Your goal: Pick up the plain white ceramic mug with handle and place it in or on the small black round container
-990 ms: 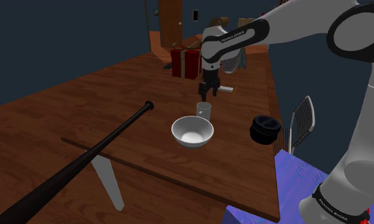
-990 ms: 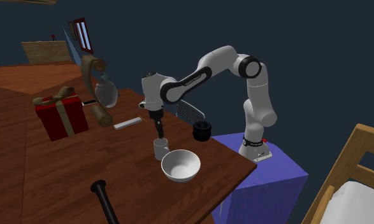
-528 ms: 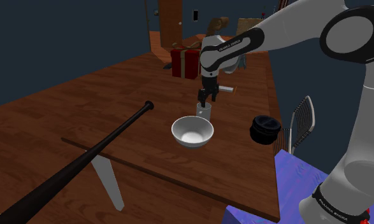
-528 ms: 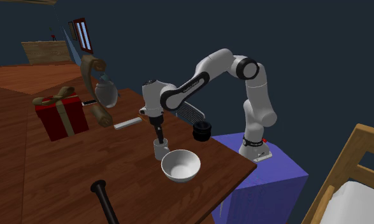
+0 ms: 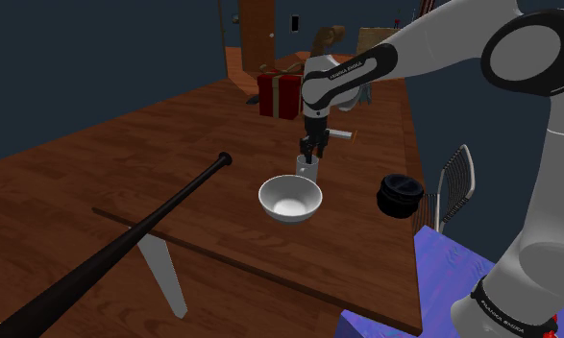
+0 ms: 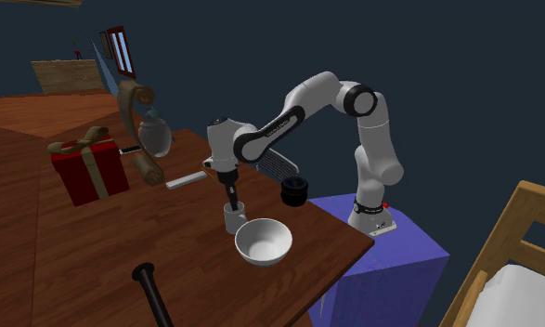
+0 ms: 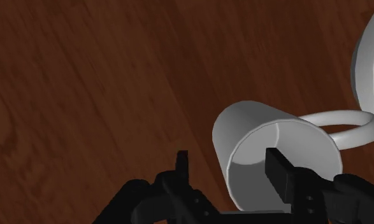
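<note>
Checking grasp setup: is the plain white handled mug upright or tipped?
Upright: the white handled mug stands on the brown wooden table, mouth facing the black gripper above.

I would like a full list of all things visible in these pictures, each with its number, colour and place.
Mug: one, white-grey, upright on the table beside the bowl.
Bowl: one, white, near the table's edge.
Container: one, black, round, on the table near the stand.
Bat: one, black, lying on the table.
Gift box: one, red with ribbon, farther back on the table.
Table: one, brown wood.
Stand: one, blue-purple, beside the table.
Arm: one, white with dark joints.
Gripper: one, black, open, one finger inside the mug, one outside.
</note>
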